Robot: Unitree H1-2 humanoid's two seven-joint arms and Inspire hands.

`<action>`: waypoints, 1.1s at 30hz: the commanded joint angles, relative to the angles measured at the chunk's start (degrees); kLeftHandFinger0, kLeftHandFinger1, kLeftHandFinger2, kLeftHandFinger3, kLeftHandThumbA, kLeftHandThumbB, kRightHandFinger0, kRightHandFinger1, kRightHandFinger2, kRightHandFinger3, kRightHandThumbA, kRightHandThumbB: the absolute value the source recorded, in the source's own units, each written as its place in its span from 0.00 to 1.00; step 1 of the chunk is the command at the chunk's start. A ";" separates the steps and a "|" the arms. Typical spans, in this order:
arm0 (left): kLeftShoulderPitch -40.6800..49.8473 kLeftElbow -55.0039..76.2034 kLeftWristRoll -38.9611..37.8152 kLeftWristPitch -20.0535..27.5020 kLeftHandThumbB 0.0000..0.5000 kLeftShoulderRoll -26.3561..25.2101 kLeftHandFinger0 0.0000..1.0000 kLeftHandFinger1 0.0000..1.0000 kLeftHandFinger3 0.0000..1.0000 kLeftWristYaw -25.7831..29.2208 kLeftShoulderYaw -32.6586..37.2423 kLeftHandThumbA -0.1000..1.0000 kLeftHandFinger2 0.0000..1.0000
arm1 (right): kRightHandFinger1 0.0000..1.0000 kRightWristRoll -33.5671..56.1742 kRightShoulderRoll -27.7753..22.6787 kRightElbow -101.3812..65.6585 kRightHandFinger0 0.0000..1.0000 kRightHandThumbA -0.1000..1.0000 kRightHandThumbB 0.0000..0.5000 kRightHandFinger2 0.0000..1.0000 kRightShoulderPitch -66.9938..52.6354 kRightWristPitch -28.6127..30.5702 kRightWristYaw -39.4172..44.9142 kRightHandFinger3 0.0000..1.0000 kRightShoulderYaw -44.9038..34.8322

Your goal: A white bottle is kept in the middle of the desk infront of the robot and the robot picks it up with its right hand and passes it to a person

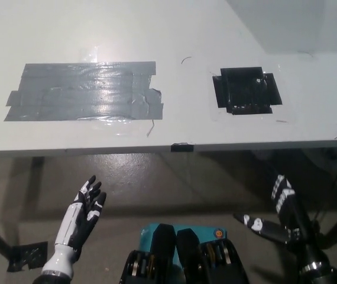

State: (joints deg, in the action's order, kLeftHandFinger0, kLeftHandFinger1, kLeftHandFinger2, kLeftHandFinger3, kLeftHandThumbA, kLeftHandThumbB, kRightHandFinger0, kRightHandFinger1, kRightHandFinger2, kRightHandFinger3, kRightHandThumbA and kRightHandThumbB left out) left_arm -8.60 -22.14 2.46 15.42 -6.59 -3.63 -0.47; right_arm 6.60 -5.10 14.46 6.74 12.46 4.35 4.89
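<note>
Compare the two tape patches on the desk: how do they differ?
The grey tape patch is wide, made of overlapping strips with ragged ends, and glares under the light; the black tape patch is smaller, roughly square and much darker. The grey one lies on the desk's left half, the black one to its right. Both lie flat on the desk with nothing on them.

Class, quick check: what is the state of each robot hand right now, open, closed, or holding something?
Left hand: open, holding nothing, resting below the desk edge.
Right hand: open, holding nothing, also below the desk edge.
</note>
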 commanded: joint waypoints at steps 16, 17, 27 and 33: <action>-1.25 1.54 -0.47 2.28 0.14 -0.46 1.00 1.00 1.00 0.26 -0.24 0.84 1.00 | 1.00 2.92 0.01 2.58 1.00 1.00 0.47 1.00 2.90 3.14 5.81 1.00 -1.16; -1.20 1.52 -0.36 2.45 0.14 -0.46 1.00 1.00 1.00 0.37 -0.26 0.83 1.00 | 1.00 2.76 -0.04 2.52 1.00 1.00 0.47 1.00 2.95 3.05 5.84 1.00 -1.11; -2.12 0.96 -1.31 1.77 0.16 -0.53 1.00 1.00 1.00 0.05 -0.80 0.85 1.00 | 1.00 2.64 -0.06 1.99 1.00 1.00 0.45 1.00 4.18 2.47 5.91 1.00 -1.51; -2.64 0.96 -0.63 2.04 0.16 -0.81 1.00 1.00 1.00 0.82 -1.16 0.84 1.00 | 1.00 2.05 -0.14 2.29 1.00 1.00 0.45 1.00 5.52 2.53 5.95 1.00 -1.37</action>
